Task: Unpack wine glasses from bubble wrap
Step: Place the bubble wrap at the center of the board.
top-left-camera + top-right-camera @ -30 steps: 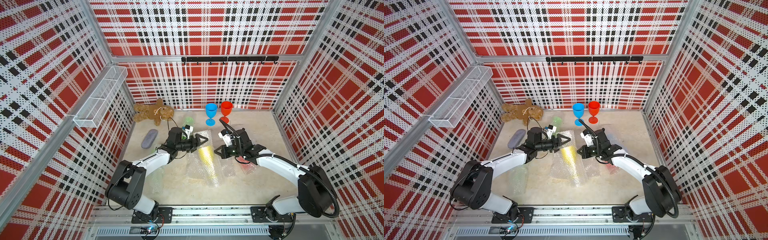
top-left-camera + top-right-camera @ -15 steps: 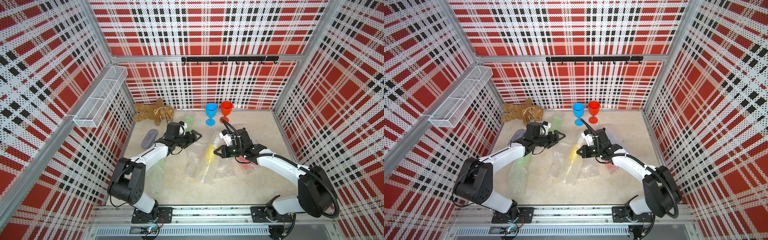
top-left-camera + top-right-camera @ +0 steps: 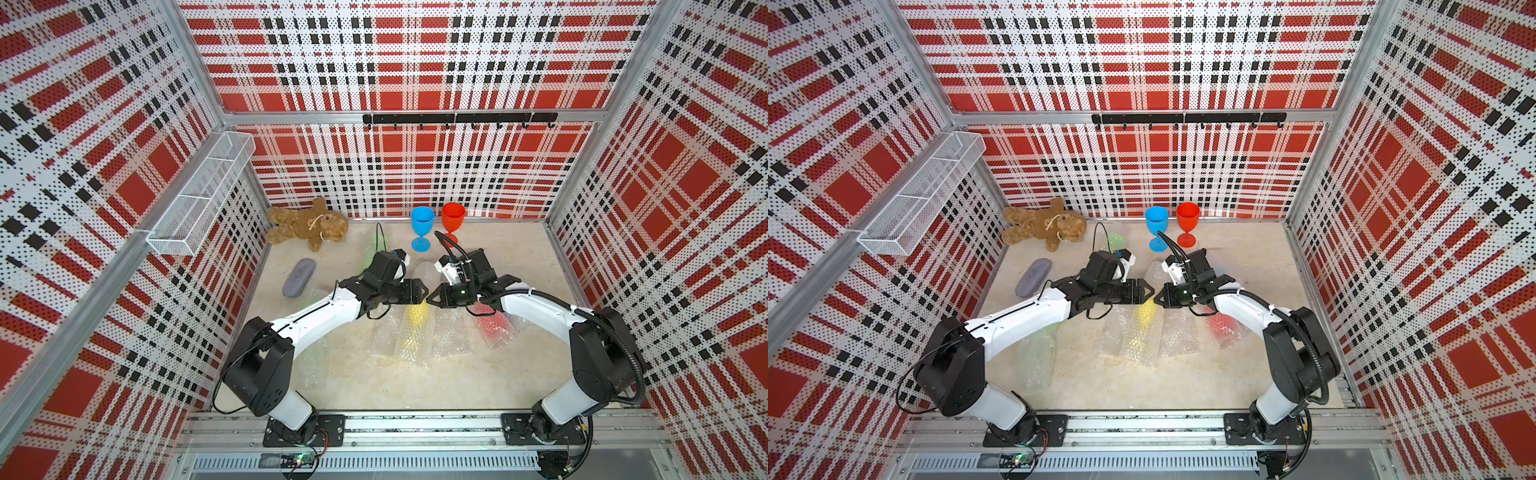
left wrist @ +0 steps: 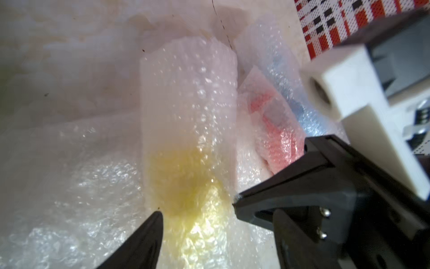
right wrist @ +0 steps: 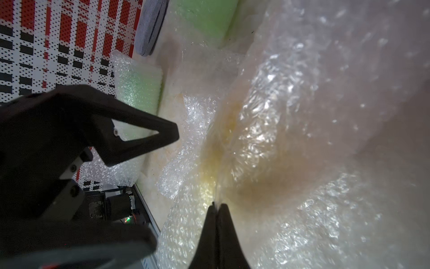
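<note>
The yellow wine glass (image 3: 415, 332) (image 3: 1144, 328) lies mid-table rolled in bubble wrap (image 4: 186, 97). My left gripper (image 3: 419, 291) (image 4: 217, 212) hovers over it, open, its fingers either side of the yellow bundle. My right gripper (image 3: 432, 296) (image 5: 217, 205) faces it tip to tip and is shut on a fold of that bubble wrap (image 5: 290, 139). A blue glass (image 3: 422, 222) and a red glass (image 3: 453, 218) stand unwrapped at the back. A wrapped red glass (image 3: 492, 328) lies under the right arm. Wrapped green glasses lie at front left (image 3: 311, 361) and at the back (image 3: 374, 249).
A brown teddy bear (image 3: 307, 224) lies in the back left corner, with a grey oval pouch (image 3: 299, 277) in front of it. A white wire basket (image 3: 199, 199) hangs on the left wall and a black hook rail (image 3: 457, 118) on the back wall.
The left gripper turned and shifted a little near the middle, meeting the right gripper over the yellow bundle, and its jaws narrowed a little. The right gripper kept its pinch.
</note>
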Action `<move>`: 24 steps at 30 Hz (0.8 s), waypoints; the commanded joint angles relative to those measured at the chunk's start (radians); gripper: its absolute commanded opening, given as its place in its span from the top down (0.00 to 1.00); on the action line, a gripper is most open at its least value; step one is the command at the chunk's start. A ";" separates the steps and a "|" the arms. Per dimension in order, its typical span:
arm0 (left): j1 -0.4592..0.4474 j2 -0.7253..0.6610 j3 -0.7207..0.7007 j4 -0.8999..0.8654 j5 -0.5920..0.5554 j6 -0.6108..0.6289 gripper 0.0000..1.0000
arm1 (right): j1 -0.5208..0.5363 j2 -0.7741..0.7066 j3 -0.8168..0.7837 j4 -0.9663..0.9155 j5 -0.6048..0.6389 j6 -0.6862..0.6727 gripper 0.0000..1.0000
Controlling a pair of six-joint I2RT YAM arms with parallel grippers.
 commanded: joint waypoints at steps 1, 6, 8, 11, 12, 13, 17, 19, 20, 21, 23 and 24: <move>-0.042 0.027 0.016 -0.070 -0.131 0.059 0.27 | -0.007 0.034 0.031 -0.032 -0.029 -0.042 1.00; -0.092 0.059 0.044 -0.131 -0.266 0.088 0.30 | -0.007 0.053 0.052 -0.044 -0.027 -0.054 1.00; -0.092 0.064 0.036 -0.133 -0.274 0.086 0.32 | -0.007 0.058 0.057 -0.044 -0.022 -0.054 1.00; -0.095 0.082 0.033 -0.120 -0.262 0.078 0.32 | -0.006 0.066 0.059 -0.041 -0.025 -0.053 1.00; -0.098 0.089 0.035 -0.116 -0.259 0.075 0.31 | -0.006 0.068 0.060 -0.040 -0.025 -0.052 1.00; -0.101 0.098 0.037 -0.114 -0.258 0.073 0.30 | -0.006 0.071 0.060 -0.036 -0.026 -0.052 1.00; -0.105 0.131 0.049 -0.103 -0.249 0.069 0.32 | -0.007 0.090 0.064 -0.028 -0.034 -0.049 1.00; -0.105 0.144 0.055 -0.100 -0.240 0.067 0.36 | -0.006 0.096 0.066 -0.024 -0.034 -0.051 1.00; -0.105 0.147 0.056 -0.099 -0.236 0.065 0.38 | -0.007 0.100 0.068 -0.025 -0.032 -0.051 1.00; -0.105 0.150 0.057 -0.095 -0.229 0.065 0.41 | -0.007 0.101 0.071 -0.027 -0.028 -0.054 1.00; -0.105 0.152 0.056 -0.093 -0.222 0.062 0.48 | -0.006 0.103 0.072 -0.032 -0.013 -0.061 1.00; -0.103 0.150 0.055 -0.092 -0.216 0.062 0.52 | -0.007 0.103 0.073 -0.034 -0.002 -0.062 1.00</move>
